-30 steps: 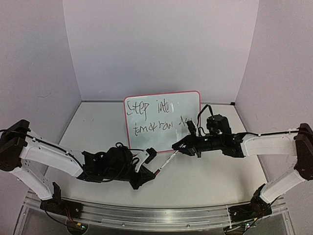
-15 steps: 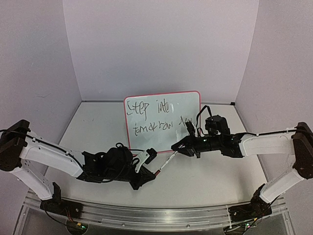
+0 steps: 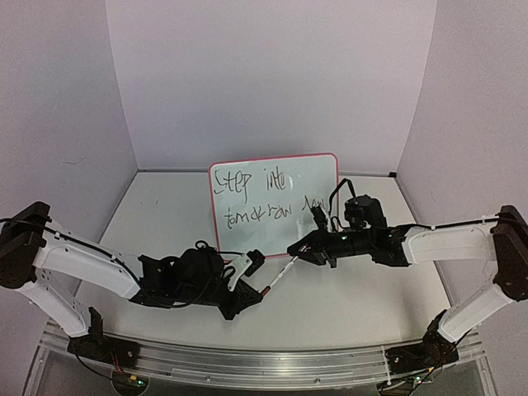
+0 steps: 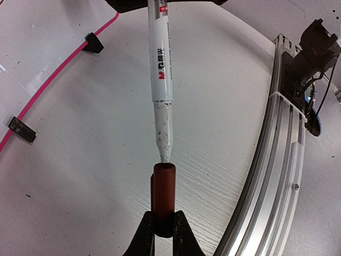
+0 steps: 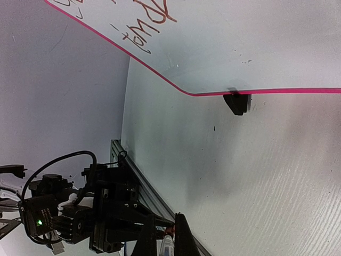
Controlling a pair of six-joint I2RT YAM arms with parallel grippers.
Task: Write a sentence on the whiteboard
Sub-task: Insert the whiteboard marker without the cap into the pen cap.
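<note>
The whiteboard (image 3: 318, 177), white with a pink border, leans at the back of the table. The sentence (image 3: 262, 195) runs in two reddish-brown handwritten lines starting "Step into". My left gripper (image 3: 257, 294) is shut on a red marker cap (image 4: 163, 189), held low over the table. My right gripper (image 3: 299, 250) is shut on the white marker (image 4: 160, 58). The marker slants down toward the cap and its tip (image 4: 164, 146) meets the cap's open mouth. The right wrist view shows the marker's body (image 5: 167, 248) between the fingers. It also shows the board's lower corner (image 5: 240, 48).
Two black clips (image 4: 94, 42) (image 4: 22, 129) hold the board's lower edge; one also shows in the right wrist view (image 5: 237, 102). An aluminium rail (image 4: 282, 160) runs along the near table edge. Purple walls enclose the back and sides.
My right gripper has shifted slightly left with the marker, bringing its tip to the cap. The left arm has stayed still.
</note>
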